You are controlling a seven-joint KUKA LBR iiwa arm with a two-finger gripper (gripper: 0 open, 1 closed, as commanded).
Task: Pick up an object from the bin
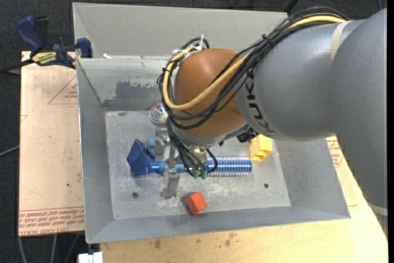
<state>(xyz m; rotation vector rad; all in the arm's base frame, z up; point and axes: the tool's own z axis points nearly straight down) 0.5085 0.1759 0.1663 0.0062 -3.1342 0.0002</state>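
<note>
Cube (196, 202), small and red-orange, lies at the lower middle of the frame, on the bin (92, 151) floor close to the front wall and clear of everything else. Just above it stands the gripper (165, 165), its two metal fingers (168, 186) spread apart, one towards the cube and the other farther up the frame. A blue plastic piece (140, 160) lies at centre left of the floor, and its thin right end reaches into the gap between the fingers; whether either finger touches it cannot be made out. To the right of the gripper a blue coil (233, 165) lies on its side, with a yellow block (260, 147) just beyond its right end. Farther back, a small shiny ball (159, 112) sits near the rear wall. The orange cover (206, 92) on the wrist, looped with cables (184, 109), hangs above the middle of the bin.
</note>
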